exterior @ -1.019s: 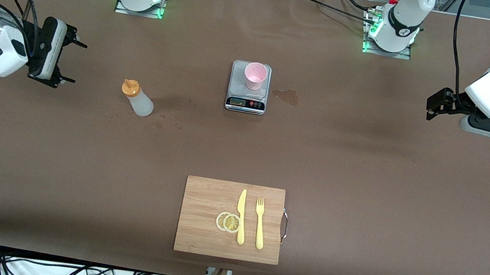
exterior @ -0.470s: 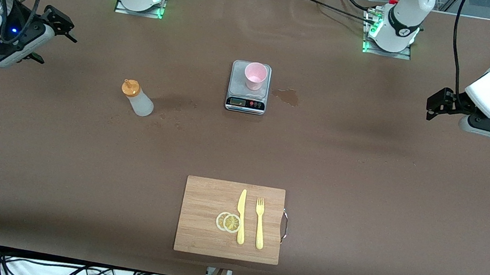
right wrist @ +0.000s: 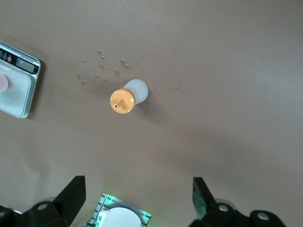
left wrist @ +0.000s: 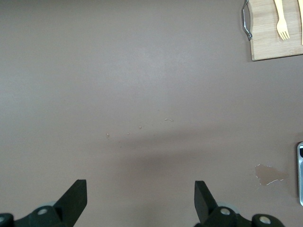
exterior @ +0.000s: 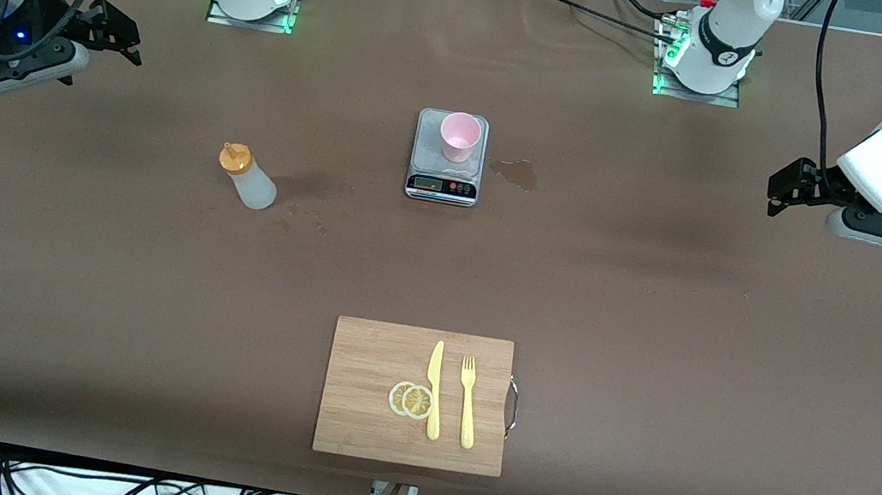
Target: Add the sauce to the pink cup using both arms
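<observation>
Pink cup (exterior: pixel 459 136) stands upright on the scale (exterior: pixel 443 182) mid-table; the sauce bottle (exterior: pixel 246 176) stands capped on the cloth toward my right arm's end, a little nearer the front camera than the scale, nothing gripping it. My right gripper (exterior: pixel 110 33) hangs over bare table at that end, fingers (right wrist: pixel 71 192) spread wide on nothing, and my left gripper (exterior: pixel 785 191) waits over the other end, likewise wide and holding nothing. Whether sauce is in the cup I cannot tell; bottle down, both arms off to the ends, drops and a stain on the cloth — fits pour done or pour pending.
</observation>
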Robot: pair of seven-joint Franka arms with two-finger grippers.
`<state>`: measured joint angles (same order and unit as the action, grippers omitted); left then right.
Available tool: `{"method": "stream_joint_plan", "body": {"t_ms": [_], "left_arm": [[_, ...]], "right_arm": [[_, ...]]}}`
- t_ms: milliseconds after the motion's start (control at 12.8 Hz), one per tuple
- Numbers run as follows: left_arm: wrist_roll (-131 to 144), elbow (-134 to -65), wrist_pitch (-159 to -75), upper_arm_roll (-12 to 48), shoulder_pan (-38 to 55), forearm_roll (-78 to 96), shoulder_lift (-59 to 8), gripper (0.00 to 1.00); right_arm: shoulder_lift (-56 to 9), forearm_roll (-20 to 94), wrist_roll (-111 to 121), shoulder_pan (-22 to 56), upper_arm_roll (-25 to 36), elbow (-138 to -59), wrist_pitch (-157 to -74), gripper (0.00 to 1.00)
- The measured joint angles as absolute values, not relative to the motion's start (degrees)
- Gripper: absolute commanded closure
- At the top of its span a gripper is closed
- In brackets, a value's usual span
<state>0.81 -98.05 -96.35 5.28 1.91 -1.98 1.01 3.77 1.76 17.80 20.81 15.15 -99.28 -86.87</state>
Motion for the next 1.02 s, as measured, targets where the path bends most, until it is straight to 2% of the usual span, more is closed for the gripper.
{"method": "stream_joint_plan", "body": {"t_ms": [392, 1019], "left_arm": [[0.81, -98.05, -96.35, 5.28, 1.91, -1.98, 1.01, 0.00], [0.81, -98.05, -96.35, 5.28, 1.91, -1.98, 1.01, 0.00]], "right_arm": [[3.49, 1.98, 18.54, 20.28, 19.21, -97.43, -87.27, 0.00], [2.61, 2.48, 15.49, 20.41, 18.73, -94.98, -87.50, 0.00]]}}
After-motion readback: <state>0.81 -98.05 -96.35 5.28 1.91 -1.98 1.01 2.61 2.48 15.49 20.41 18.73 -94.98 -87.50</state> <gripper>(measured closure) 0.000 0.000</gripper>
